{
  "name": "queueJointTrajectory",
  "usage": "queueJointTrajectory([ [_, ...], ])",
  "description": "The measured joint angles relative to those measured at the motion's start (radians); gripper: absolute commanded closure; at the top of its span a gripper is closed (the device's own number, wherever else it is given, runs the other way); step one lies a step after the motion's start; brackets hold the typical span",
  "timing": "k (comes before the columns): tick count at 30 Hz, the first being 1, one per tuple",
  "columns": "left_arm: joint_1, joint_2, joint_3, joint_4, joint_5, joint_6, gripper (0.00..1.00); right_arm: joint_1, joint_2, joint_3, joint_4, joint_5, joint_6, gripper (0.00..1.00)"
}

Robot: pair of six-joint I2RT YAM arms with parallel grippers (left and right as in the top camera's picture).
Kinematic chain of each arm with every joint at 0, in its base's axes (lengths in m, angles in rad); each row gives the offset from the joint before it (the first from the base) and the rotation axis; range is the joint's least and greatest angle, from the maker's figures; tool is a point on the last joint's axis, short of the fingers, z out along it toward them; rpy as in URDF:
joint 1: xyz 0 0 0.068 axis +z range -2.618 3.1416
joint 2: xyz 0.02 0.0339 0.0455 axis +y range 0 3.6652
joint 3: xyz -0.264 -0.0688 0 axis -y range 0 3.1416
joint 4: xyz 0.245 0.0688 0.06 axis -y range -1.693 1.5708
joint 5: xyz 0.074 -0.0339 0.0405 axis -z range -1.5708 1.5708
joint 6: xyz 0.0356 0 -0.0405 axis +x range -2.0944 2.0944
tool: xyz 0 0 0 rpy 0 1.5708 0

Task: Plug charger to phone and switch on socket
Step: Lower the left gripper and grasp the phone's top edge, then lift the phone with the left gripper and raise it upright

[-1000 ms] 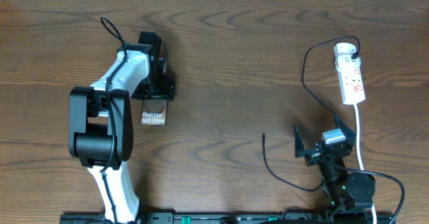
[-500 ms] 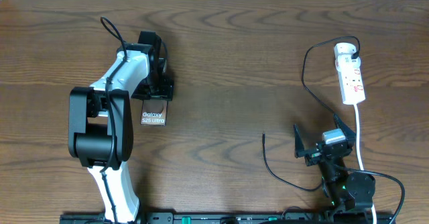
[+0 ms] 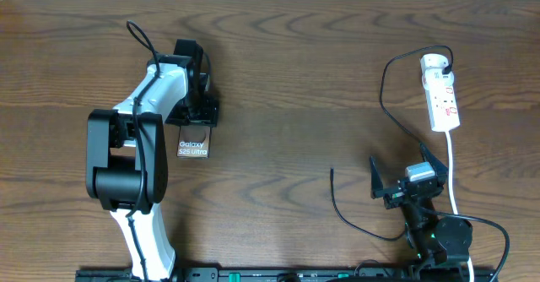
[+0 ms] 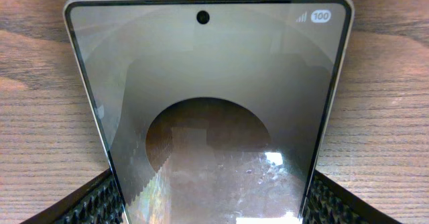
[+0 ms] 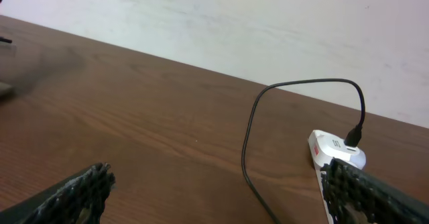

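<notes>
The phone (image 3: 192, 147) lies flat at the left of the table, lettering up. My left gripper (image 3: 201, 113) is shut on its middle. In the left wrist view the phone (image 4: 208, 83) fills the frame between the left gripper's (image 4: 214, 209) black pads. The socket (image 3: 443, 96) lies at the right back, and the charger (image 3: 382, 96) is plugged into its far end. The cable loops down to a free plug tip (image 3: 332, 172) on the table. My right gripper (image 3: 403, 172) is open and empty, right of the tip. The right wrist view shows the right gripper (image 5: 218, 184), the charger (image 5: 249, 137) and the socket (image 5: 333, 150).
The socket's white cord (image 3: 452, 168) runs toward the front edge, right of my right gripper. A pale wall (image 5: 268, 29) stands behind the table's far edge. The table (image 3: 287, 105) is dark brown wood.
</notes>
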Motion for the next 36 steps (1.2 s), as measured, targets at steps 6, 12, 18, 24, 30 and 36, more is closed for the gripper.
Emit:
queueJointTrajectory([
  [6, 0.000, 0.000, 0.000, 0.000, 0.000, 0.000, 0.93, 0.000, 0.000, 0.000, 0.000, 0.000, 0.000, 0.01],
  [12, 0.000, 0.000, 0.000, 0.001, 0.000, 0.000, 0.92, 0.000, 0.000, 0.000, 0.000, 0.000, 0.000, 0.01],
  [18, 0.000, -0.004, 0.000, 0.005, -0.001, 0.000, 0.93, 0.000, 0.000, 0.000, 0.000, 0.000, 0.000, 0.01],
  [24, 0.000, -0.029, 0.000, 0.012, -0.002, 0.000, 0.93, 0.000, 0.000, 0.000, 0.000, 0.000, 0.000, 0.01],
  [30, 0.000, -0.168, 0.000, 0.014, -0.001, 0.000, 0.92, 0.000, 0.000, 0.000, 0.000, 0.000, 0.000, 0.01],
  [36, 0.000, -0.354, 0.000, 0.013, 0.015, 0.000, 0.92, 0.000, 0.000, 0.000, 0.000, 0.000, 0.000, 0.01],
])
